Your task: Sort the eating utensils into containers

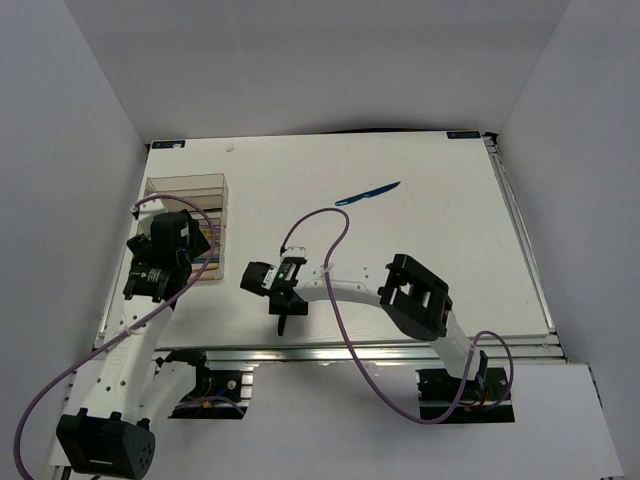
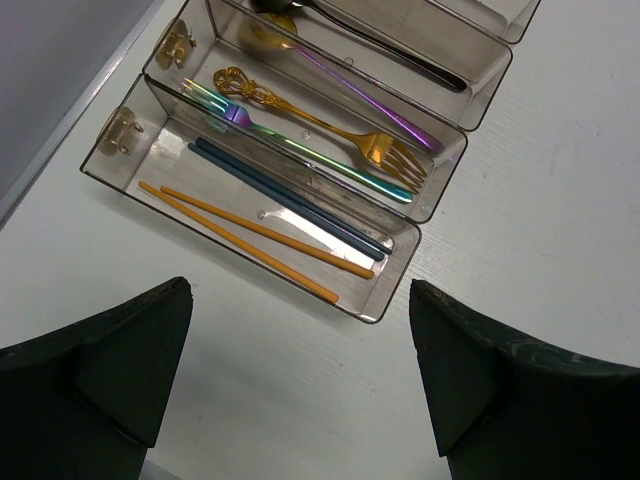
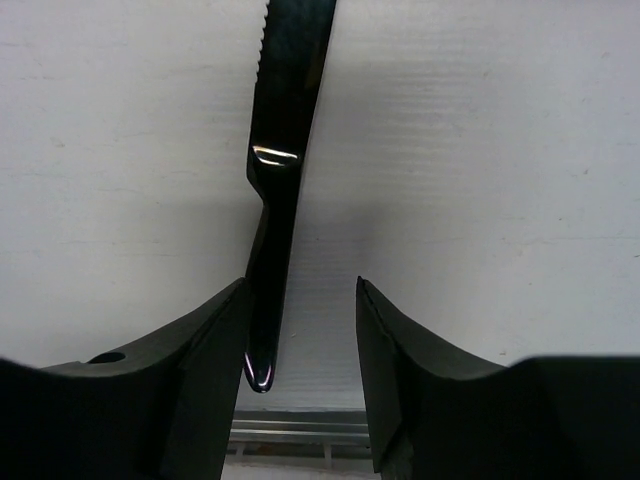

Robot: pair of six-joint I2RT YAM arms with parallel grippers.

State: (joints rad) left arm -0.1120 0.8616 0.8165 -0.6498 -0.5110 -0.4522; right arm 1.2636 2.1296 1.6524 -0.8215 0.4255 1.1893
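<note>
The clear brownish organiser (image 1: 186, 188) stands at the table's left. In the left wrist view its compartments (image 2: 395, 255) hold orange chopsticks (image 2: 250, 240), dark blue chopsticks (image 2: 290, 205), a rainbow fork (image 2: 310, 155), a gold fork (image 2: 300, 110), a purple-handled spoon (image 2: 370, 100) and a black spoon (image 2: 390, 50). My left gripper (image 2: 300, 290) (image 1: 180, 245) is open and empty over bare table beside the organiser's end. My right gripper (image 3: 300, 285) (image 1: 282, 305) is closing near the front edge, with a black knife (image 3: 283, 150) between its fingers, lying against the left finger (image 3: 215, 340). A blue knife (image 1: 368, 193) lies mid-table.
The aluminium rail of the table's front edge (image 3: 300, 430) is just beyond the black knife's handle end. White walls enclose the table on three sides. Purple cables (image 1: 340, 300) loop from both arms.
</note>
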